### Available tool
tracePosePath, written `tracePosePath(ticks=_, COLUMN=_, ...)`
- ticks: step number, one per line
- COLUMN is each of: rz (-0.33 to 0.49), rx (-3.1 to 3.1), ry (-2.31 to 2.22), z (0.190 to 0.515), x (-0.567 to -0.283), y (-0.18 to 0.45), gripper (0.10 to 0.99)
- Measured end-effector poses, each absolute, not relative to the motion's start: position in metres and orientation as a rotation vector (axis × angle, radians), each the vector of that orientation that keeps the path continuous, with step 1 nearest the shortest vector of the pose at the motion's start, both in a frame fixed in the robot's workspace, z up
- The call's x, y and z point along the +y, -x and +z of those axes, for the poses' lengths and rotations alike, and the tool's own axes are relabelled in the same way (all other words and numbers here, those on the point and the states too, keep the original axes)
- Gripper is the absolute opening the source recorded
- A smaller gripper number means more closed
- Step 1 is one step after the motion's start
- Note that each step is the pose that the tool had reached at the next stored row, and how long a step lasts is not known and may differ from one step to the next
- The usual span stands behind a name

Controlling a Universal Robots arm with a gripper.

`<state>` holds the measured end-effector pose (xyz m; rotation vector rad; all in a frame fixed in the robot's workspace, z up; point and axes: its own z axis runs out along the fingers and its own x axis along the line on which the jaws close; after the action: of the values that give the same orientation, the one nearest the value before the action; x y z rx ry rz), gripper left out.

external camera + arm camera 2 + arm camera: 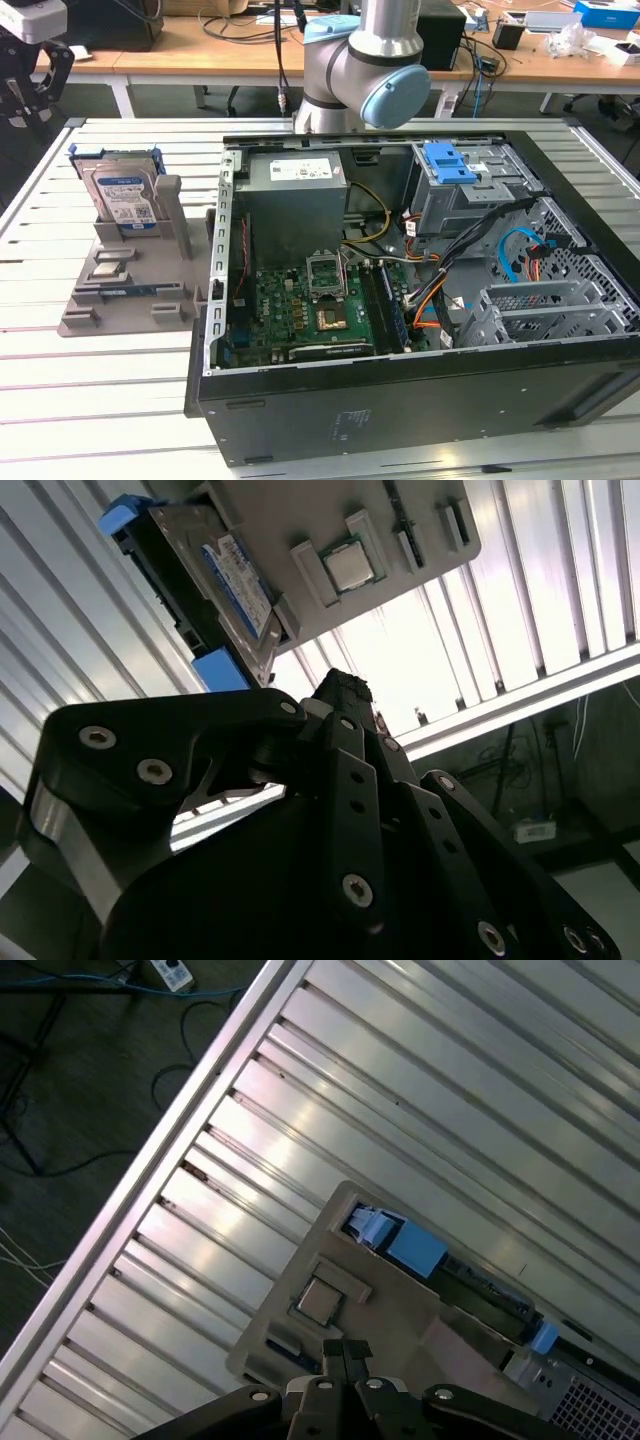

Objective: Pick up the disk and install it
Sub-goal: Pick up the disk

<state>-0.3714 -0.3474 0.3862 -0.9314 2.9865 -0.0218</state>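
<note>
The disk (127, 198) stands unpicked in its grey holder (112, 312); the pincer (346, 1349), narrow and empty, hovers above that holder.

A ribbed silver aluminium slatted tabletop (100, 400) is stretching across the exterior view from six round to nine o'clock. Long light-wood desks (180, 55) are running along twelve o'clock. In the first wrist view, a dark floor (70, 1090) is lying beyond the table's edge, and bright light is glaring off the slats.
</note>
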Motion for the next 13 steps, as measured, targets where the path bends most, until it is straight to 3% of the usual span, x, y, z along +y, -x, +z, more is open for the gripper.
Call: tracePosePath(ticks=13, rz=-0.02, rx=2.907, ry=1.152, z=0.3862, x=-0.3474, y=0.3714, gripper=0.106)
